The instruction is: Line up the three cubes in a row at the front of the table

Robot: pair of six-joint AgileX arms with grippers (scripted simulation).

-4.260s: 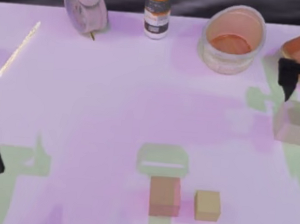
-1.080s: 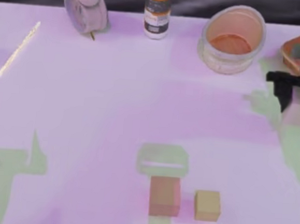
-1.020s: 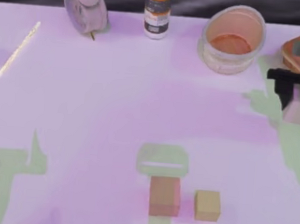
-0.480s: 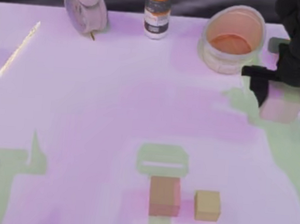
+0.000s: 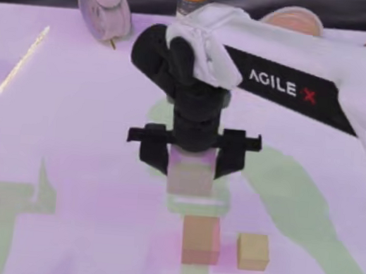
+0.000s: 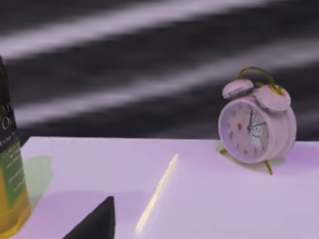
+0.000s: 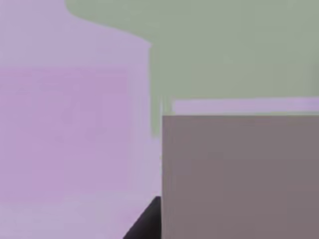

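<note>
Pink-red cube [image 5: 201, 240], tan-yellow cube [image 5: 252, 251] (both matte).

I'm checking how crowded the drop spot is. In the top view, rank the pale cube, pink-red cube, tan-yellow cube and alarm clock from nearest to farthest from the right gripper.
1. Pale cube, between the right gripper's fingers.
2. Pink-red cube, just in front.
3. Tan-yellow cube, front, further right.
4. Alarm clock, back left.
</note>
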